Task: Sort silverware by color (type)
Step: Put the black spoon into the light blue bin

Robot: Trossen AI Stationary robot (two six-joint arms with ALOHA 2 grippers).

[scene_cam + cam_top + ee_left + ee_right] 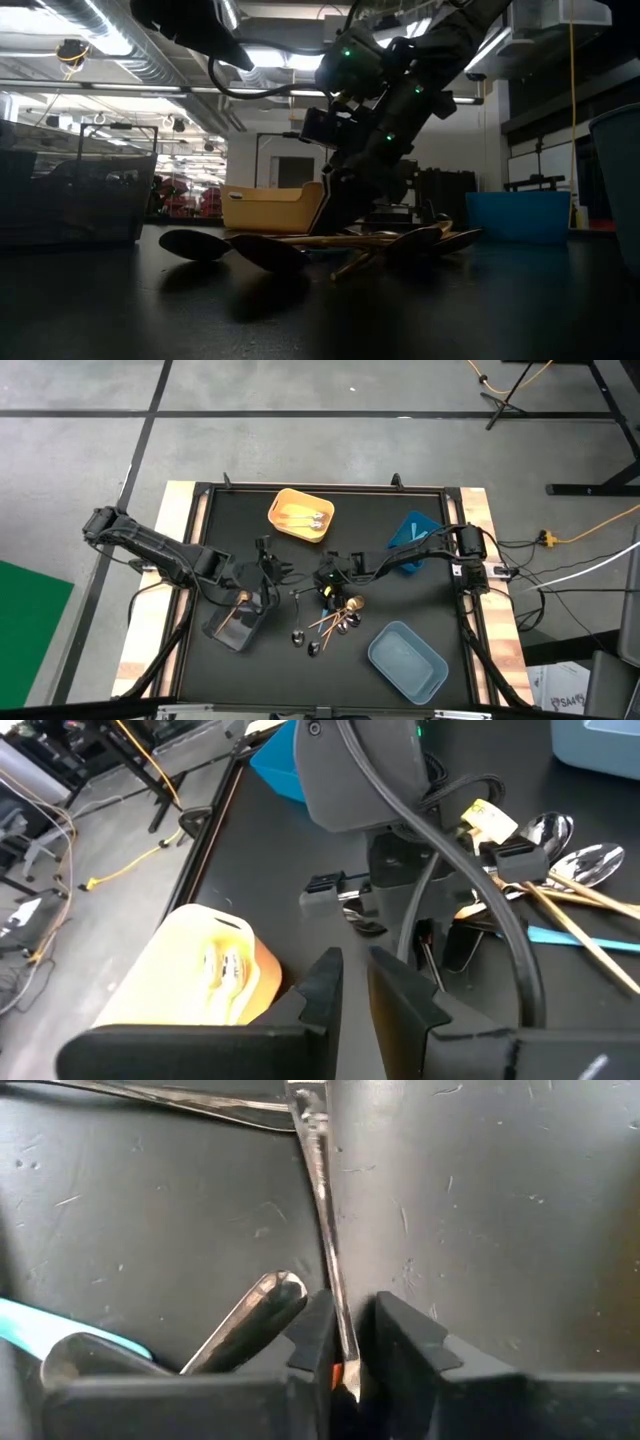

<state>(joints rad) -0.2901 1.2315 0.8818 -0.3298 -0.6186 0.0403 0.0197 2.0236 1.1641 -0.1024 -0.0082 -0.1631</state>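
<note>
The loose silverware (335, 624) lies in a heap at the table's middle: silver spoons, gold-handled pieces (580, 920) and a light-blue handle (570, 936). My right gripper (328, 588) is down at the heap's far-left edge, shut on a thin silver utensil (318, 1200). My left gripper (268, 582) hovers just to its left, above the table. Its fingers (325, 985) are slightly open, with nothing seen between them. Silver pieces lie in the yellow bin (300, 516), and a gold-handled one lies in the clear bin (232, 624). My right gripper pinches the silver utensil's thin handle (338, 1330) between its two fingers, at the handle's near end. The fingers come from above, slanting down toward the table's left. The rest of the utensil runs on ahead of the fingertips, low over the dark table.
A blue bin (412, 530) stands at the far right under my right arm. A grey-blue bin (407, 658) stands at the near right. In the low view two dark spoon bowls (230, 248) lie in front of the heap. The table has raised edges all round.
</note>
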